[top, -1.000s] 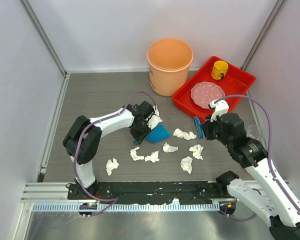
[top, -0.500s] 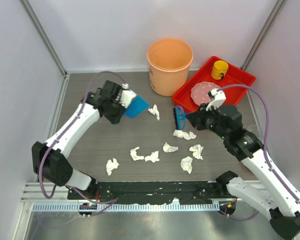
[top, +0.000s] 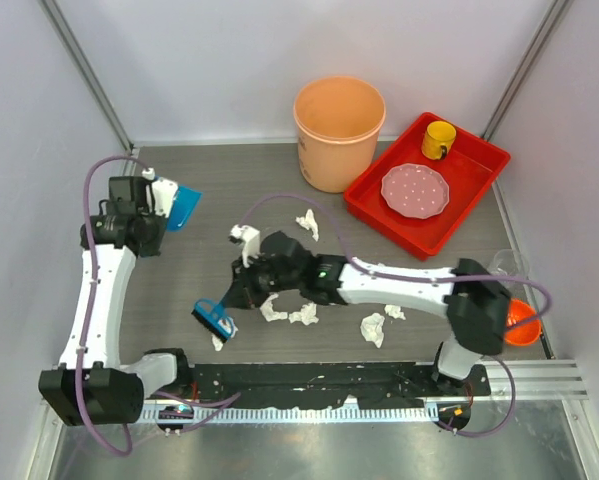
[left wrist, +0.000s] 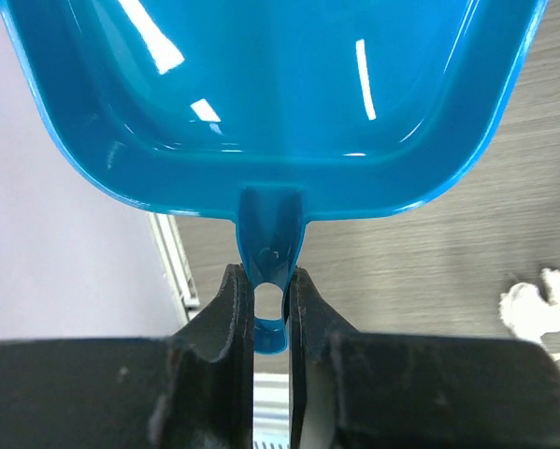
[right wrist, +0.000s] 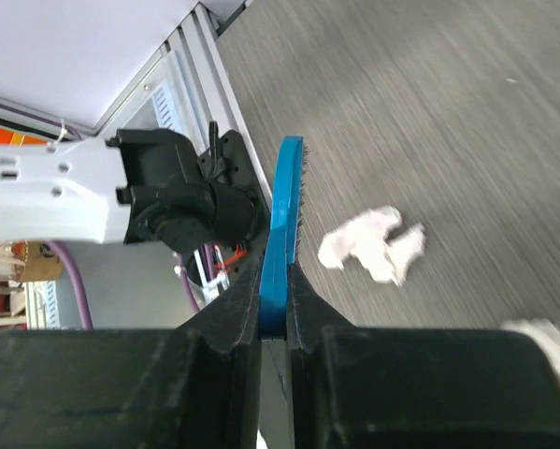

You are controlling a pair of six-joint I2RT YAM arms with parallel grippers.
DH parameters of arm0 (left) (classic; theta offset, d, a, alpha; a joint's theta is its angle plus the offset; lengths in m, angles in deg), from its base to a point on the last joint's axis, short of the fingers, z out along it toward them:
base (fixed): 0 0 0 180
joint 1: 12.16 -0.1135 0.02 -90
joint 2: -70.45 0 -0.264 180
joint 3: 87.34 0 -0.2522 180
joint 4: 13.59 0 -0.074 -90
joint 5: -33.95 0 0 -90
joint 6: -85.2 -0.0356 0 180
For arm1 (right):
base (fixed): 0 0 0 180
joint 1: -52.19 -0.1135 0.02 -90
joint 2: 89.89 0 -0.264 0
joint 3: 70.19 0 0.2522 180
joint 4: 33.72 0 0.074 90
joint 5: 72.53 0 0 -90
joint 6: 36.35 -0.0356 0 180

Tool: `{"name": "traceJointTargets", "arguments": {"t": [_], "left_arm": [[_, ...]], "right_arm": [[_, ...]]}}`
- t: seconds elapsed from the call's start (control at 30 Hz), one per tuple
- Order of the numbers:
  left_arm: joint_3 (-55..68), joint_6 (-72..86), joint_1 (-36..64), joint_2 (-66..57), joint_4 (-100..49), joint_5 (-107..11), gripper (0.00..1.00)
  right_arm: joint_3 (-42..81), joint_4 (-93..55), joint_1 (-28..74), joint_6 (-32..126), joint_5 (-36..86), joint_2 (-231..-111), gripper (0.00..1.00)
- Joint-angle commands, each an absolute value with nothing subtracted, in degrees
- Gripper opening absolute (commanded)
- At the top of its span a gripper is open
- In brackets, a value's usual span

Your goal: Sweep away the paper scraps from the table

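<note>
The right gripper [right wrist: 275, 304], squeezing the brush [right wrist: 286, 187], swung left of the bucket [top: 339, 132]; the left gripper [left wrist: 270, 290], squeezing the dustpan [left wrist: 280, 94], went farther left.

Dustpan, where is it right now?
In the top view the dustpan is over the far left of the table, its handle pinched in the left gripper.
</note>
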State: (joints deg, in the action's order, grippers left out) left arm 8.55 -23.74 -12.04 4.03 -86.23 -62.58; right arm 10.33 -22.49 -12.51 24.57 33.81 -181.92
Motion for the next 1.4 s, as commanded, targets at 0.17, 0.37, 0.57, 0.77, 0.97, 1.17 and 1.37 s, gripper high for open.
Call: {"name": "traceJointTargets", "arguments": {"t": [0.17, 0.37, 0.57, 0.77, 0.97, 1.17, 1.37], "left_arm": [[13.3, -26.4, -16.3, 11.6, -90.3, -62.5, 0.00], [15.2, -28.3, -16.3, 13.2, -91.8, -61.3, 0.00], [15.5, -29.1, -16.2, 10.9, -94.7, -54.0, 0.00], [15.7, -29.3, -13.1, 9.2, -94.7, -50.3, 0.00], [17.9, -28.0, -2.5, 6.6, -93.7, -54.7, 0.00], [19.2, -30.5, 0.1, 3.9, -95.9, -58.1, 0.00], [24.9, -35.8, 1.8, 4.4, -100.6, -58.9, 0.00]], "right_arm": [[28.1, -20.3, -15.8, 22.8, 32.3, -202.1, 0.01], [25.2, -11.5, -15.0, 26.1, 22.9, -200.6, 0.01], [15.2, -8.0, -10.0, 26.4, 14.6, -191.2, 0.01], [9.6, -7.3, -7.0, 29.7, 14.8, -181.0, 0.01], [11.4, -5.0, -7.0, 32.1, 18.6, -171.8, 0.01], [11.6, -1.0, -7.1, 31.6, 13.8, -162.4, 0.01], [9.4, 9.6, -7.0, 29.9, -4.2, -157.9, 0.01]]}}
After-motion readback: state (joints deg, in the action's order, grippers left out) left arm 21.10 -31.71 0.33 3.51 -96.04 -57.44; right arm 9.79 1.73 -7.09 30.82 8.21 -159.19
